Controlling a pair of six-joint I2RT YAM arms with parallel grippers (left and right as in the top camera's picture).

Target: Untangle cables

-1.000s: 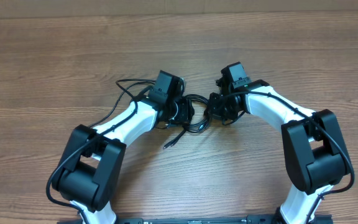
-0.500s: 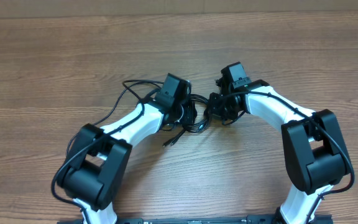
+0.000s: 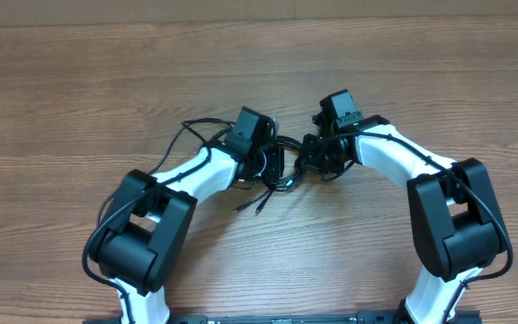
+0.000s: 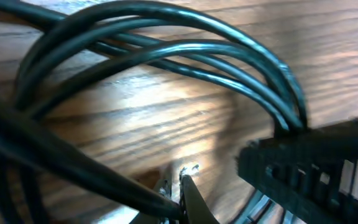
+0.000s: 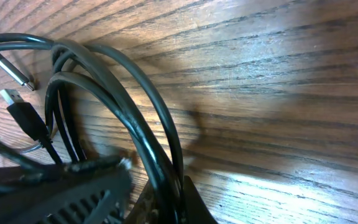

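Overhead view: two white-and-black arms (image 3: 196, 171) bend inward over a wooden table (image 3: 61, 90), their ends nearly meeting at its centre. The cables (image 3: 281, 180), a small tangle of thin black loops, lie between and beneath them, with two loose ends trailing toward the near edge. Left wrist view: the left gripper (image 4: 180, 202) is closed, fingertips together at the bottom edge, pinching one black strand while other loops arch over the wood. Right wrist view: the right gripper (image 5: 166, 199) is closed around several strands curving down between its fingers. Two plug tips (image 5: 11, 71), one silvery, lie on the table at left.
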